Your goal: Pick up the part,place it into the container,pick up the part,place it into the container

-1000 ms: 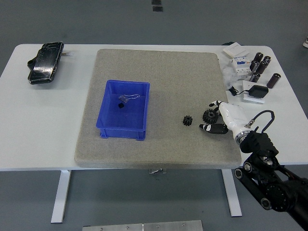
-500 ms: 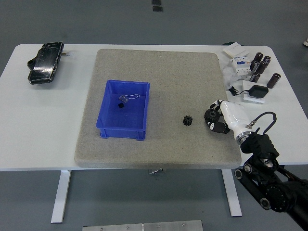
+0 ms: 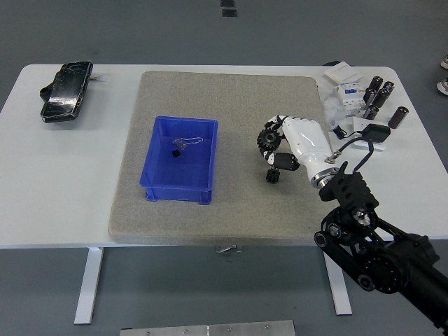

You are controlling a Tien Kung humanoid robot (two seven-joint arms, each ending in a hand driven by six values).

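grey mat (image 3: 231,105): right hand (image 3: 283,147) half-hides its gear (image 3: 267,139).

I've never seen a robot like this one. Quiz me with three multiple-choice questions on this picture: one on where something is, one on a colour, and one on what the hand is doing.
1. Where is the small black gear that nobody holds?
A. in the bin
B. on the grey mat, right of the bin
C. on the bare table

2. What colour is the bin?
A. blue
B. red
C. green

3. What is the right hand doing?
A. lying flat and empty
B. holding a black gear in its fingers
C. pressing on the bin

Answers: 1 B, it lies on the grey mat beside the bin. 2 A, its walls are blue. 3 B, its fingers curl round a gear, above the mat.
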